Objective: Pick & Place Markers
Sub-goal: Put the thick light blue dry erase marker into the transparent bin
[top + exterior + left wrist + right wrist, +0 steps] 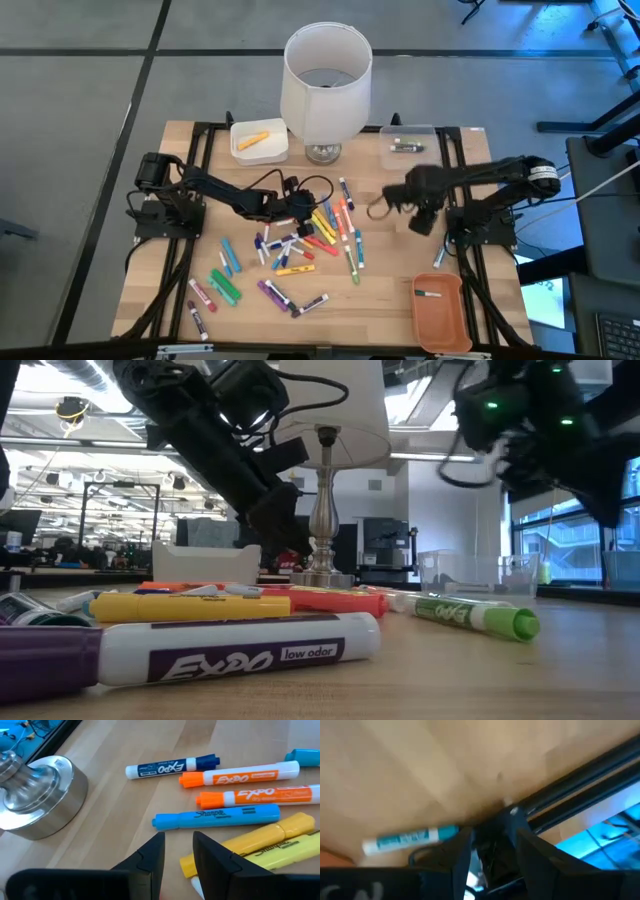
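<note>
1. The markers point(300, 250) lie scattered in a loose heap at the middle of the table point(380, 300), spreading toward seven o'clock. One orange one already sits in the white tray point(259, 141) at eleven o'clock, and a white one in the orange tray point(440, 312) at five o'clock.
2. The left gripper point(300, 203) hangs right over the heap's upper edge, far nearer than the other arm. In the wrist view its fingers point(150, 857) stand partly apart with bare wood between them, nothing held.
3. Just ahead of those tips lies a blue Sharpie highlighter point(217, 815), its long axis crossways to the fingers. Yellow highlighters point(260, 837) lie beside the right-hand finger, so my call is a short reach forward.
4. The right gripper point(420, 222) hovers at three o'clock, well apart from the heap, jaws partly apart and apparently empty. A lone blue-labelled marker point(410, 840) lies near it.
5. The lamp point(325, 85) hides the table behind its base. The right wrist view is smeared, so details there are hard to make out.
</note>
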